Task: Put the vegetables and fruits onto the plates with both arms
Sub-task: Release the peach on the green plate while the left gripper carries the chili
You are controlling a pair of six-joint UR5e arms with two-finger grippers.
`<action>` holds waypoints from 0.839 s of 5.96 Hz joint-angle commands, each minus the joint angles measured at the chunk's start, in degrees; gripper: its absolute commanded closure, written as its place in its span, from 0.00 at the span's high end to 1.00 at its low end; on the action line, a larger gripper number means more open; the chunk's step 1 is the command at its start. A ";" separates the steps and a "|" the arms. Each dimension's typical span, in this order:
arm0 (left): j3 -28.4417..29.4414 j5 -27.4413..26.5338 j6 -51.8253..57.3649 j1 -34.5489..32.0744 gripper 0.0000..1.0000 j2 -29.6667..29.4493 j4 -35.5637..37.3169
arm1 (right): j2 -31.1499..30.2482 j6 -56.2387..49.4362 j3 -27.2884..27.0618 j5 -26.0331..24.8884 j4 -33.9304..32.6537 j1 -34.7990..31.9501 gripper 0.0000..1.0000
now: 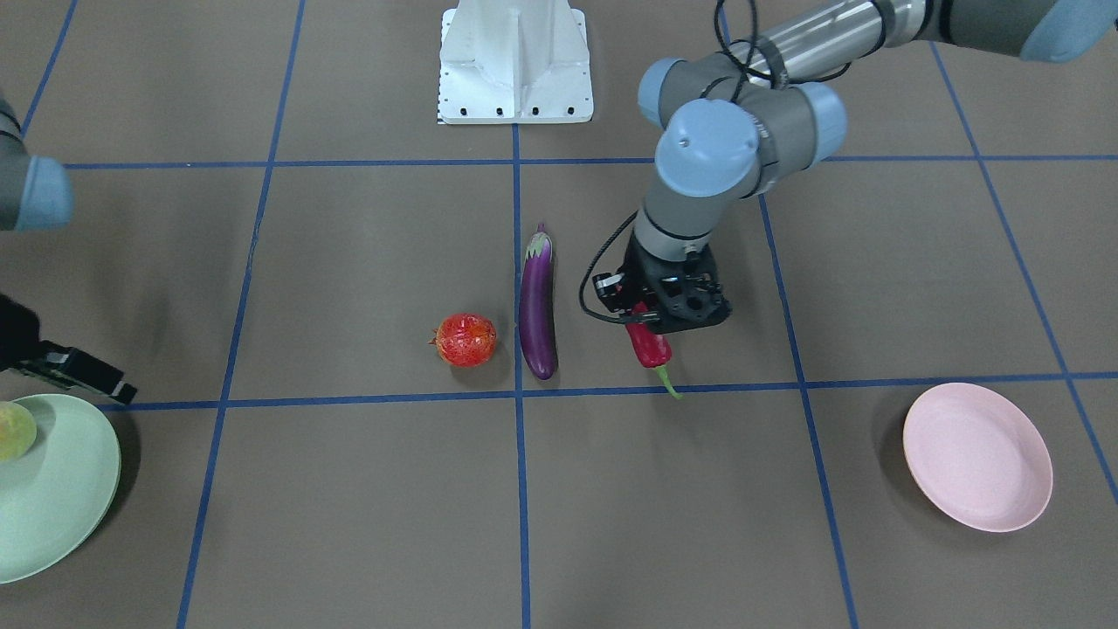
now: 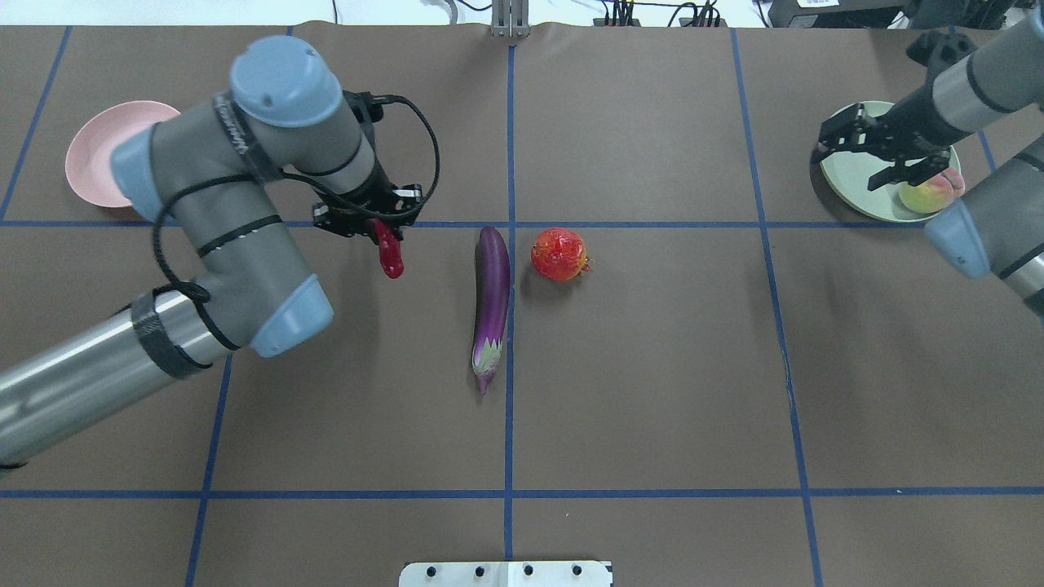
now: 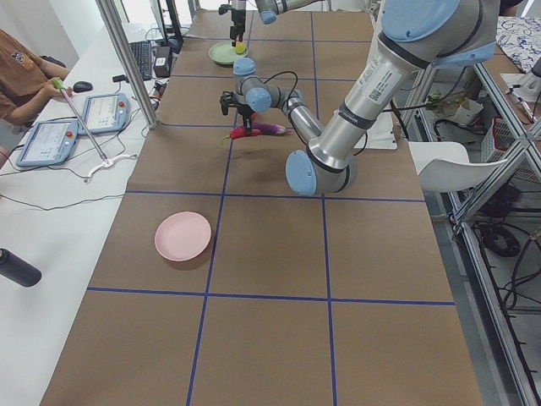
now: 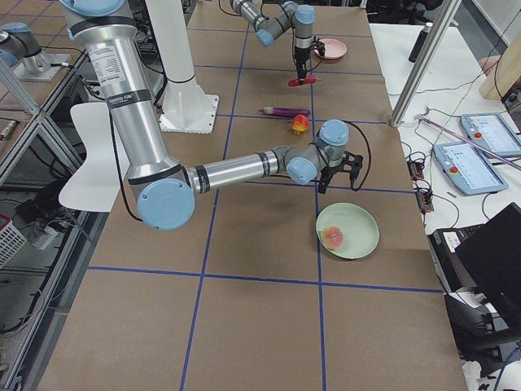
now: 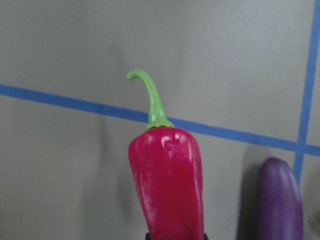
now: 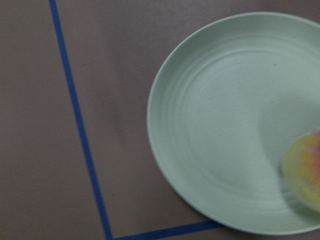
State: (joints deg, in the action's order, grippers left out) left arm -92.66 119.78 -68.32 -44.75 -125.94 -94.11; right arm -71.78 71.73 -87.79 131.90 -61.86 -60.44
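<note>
My left gripper [image 1: 646,323] [image 2: 377,228] is shut on the red chili pepper [image 1: 652,348] [image 2: 391,256] [image 5: 167,180] and holds it just above the table, stem pointing away from the robot. The purple eggplant [image 1: 538,306] [image 2: 492,293] lies at the table's middle, with the red-orange bumpy fruit [image 1: 465,340] [image 2: 559,254] beside it. The pink plate [image 1: 976,456] [image 2: 98,155] is empty, on the left arm's side. My right gripper [image 2: 869,155] is open and empty above the mint green plate [image 1: 61,489] [image 2: 856,183] [image 6: 215,125]. The peach [image 2: 930,194] [image 6: 302,170] lies on that plate.
The white base block [image 1: 515,61] stands at the robot's edge of the table. Blue tape lines [image 2: 510,448] divide the brown table into squares. In the exterior left view a person [image 3: 21,72] and tablets [image 3: 106,110] are beside the table.
</note>
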 commanded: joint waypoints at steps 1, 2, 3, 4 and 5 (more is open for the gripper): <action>-2.62 4.13 7.21 -10.39 0.00 9.00 0.24 | 2.60 17.92 -5.80 -6.79 0.08 10.90 1.00; 3.13 4.32 10.37 -15.32 0.00 10.78 -0.02 | 5.22 24.36 -6.51 -14.84 -0.01 17.48 1.00; 15.28 4.23 13.80 -17.46 0.00 8.89 -2.02 | 6.29 28.51 -7.04 -17.01 -0.36 19.46 1.00; 24.89 4.23 16.96 -21.13 0.00 6.69 -6.83 | 6.91 28.73 -7.22 -17.29 -0.45 20.35 1.00; 31.34 4.14 17.17 -21.95 0.00 4.23 -8.35 | 7.96 29.16 -7.05 -17.73 -0.54 20.88 1.00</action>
State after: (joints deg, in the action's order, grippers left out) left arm -68.58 123.98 -52.25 -65.12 -119.50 -100.26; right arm -64.77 100.17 -94.86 114.79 -62.30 -40.34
